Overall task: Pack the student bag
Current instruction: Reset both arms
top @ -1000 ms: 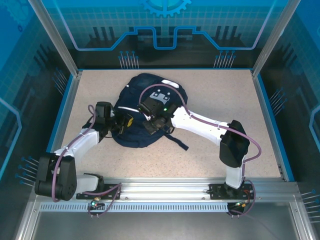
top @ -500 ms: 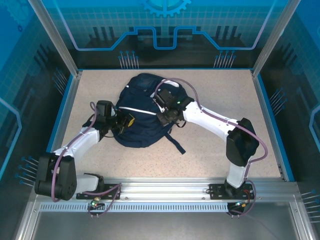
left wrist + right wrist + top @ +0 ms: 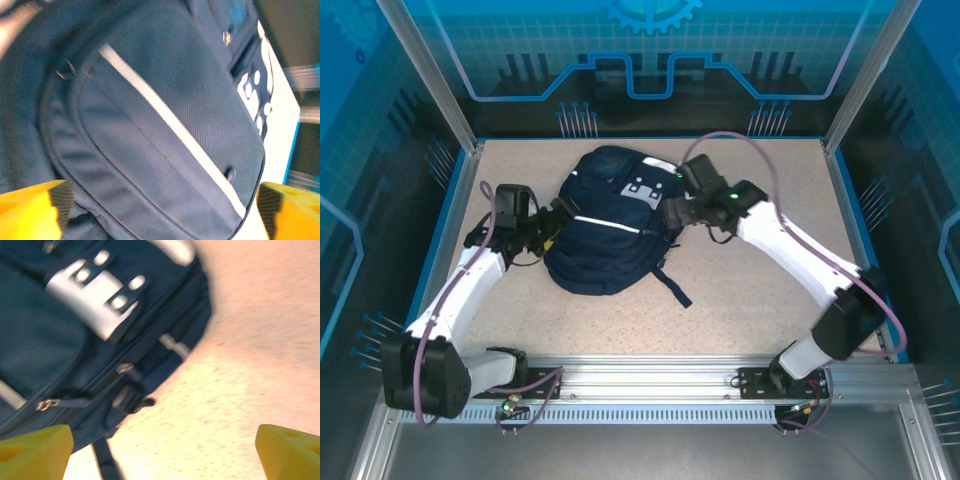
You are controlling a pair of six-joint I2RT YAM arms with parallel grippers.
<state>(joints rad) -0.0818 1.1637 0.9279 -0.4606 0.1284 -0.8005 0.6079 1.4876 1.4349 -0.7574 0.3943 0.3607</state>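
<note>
Speckled table (image 3: 750,290): navy student bag (image 3: 605,240) lies flat mid-table, front pocket up, btwn the arms. Left gripper (image 3: 555,225) by its left side, right gripper (image 3: 670,212) by its right. Both jaws wide apart, holding nothing.

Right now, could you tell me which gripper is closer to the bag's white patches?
The right gripper: it sits just beside the white patches on the student bag. The left gripper is at the opposite side, by the white stripe.
</note>
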